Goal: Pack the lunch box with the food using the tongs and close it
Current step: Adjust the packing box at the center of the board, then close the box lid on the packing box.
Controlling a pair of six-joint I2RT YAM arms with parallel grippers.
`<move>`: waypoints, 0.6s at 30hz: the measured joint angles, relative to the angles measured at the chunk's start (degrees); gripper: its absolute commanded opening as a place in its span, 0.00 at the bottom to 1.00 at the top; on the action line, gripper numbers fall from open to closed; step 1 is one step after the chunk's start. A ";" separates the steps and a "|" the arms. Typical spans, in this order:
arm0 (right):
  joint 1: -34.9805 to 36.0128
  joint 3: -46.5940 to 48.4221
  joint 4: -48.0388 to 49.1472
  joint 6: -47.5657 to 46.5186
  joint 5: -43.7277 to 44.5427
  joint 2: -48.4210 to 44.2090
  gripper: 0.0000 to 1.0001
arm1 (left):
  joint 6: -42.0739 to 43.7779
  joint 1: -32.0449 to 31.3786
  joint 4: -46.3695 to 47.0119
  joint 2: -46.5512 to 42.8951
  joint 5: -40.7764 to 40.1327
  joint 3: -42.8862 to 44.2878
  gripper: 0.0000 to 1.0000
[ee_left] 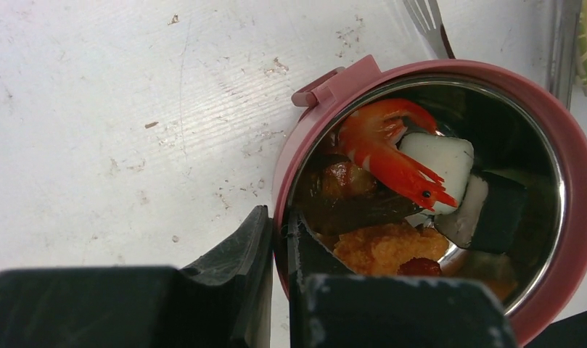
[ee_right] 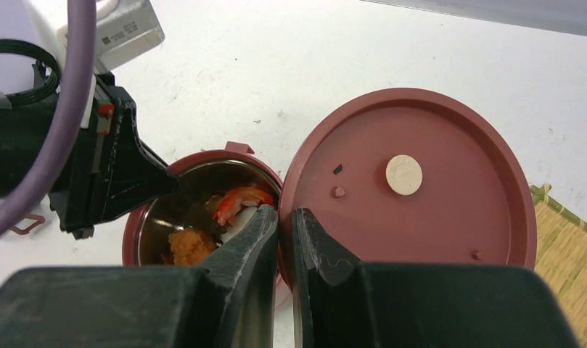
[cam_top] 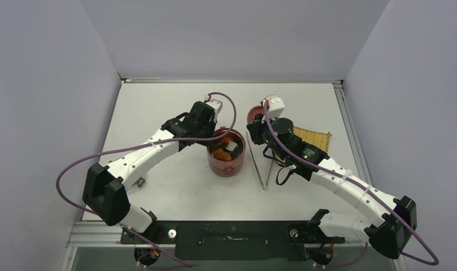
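White tabletop (cam_top: 158, 113), filled lunch box (cam_top: 226, 167) at its middle, lid (ee_right: 421, 210) held just beside it.
Your right gripper (ee_right: 286, 221) is pressed onto the lid's rim. Your left gripper (ee_left: 279, 225) pinches the bowl's wall, one finger inside and one outside. From the lid, the open bowl with its food (ee_left: 392, 156) lies leftward and nearer the bases, so I judge your right arm should carry the lid that way.

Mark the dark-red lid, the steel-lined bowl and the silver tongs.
round flat dark-red lid (ee_right: 435, 217), right wrist view, flat face.
round dark-red steel-lined bowl (ee_left: 290, 161), left wrist view, rim.
long silver metal tongs (cam_top: 255, 161), top view, one slim leg.
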 measured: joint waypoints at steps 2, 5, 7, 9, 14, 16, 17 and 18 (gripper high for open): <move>0.00 -0.02 0.00 0.07 -0.22 0.07 0.05 | 0.39 -1.64 0.00 0.00 -2.36 0.20 0.00; 0.00 -0.02 0.02 0.20 -1.01 0.11 0.05 | 0.20 -0.90 0.09 0.00 0.02 0.31 0.00; 0.00 -0.02 0.07 0.17 -2.54 0.20 0.05 | -0.20 0.61 -0.11 0.00 1.07 -0.09 0.00; 0.04 -0.02 0.46 0.17 -4.26 0.94 0.05 | -0.24 0.85 -0.35 0.00 -0.02 -0.22 0.06; 2.08 0.00 0.44 -0.24 -6.67 4.31 0.05 | -1.31 -0.07 -0.04 0.00 0.02 -0.22 0.35; 3.78 0.31 0.24 -0.83 -7.41 5.25 0.05 | -1.64 -0.11 0.55 -0.09 0.72 -0.22 0.45; 4.61 0.70 -0.04 -1.22 -7.52 5.70 0.05 | -1.97 -0.04 0.87 -0.24 1.29 -0.24 0.49; 5.29 1.16 -0.15 -1.57 -7.72 6.23 0.05 | -2.23 0.11 1.36 -0.57 1.86 -0.39 0.53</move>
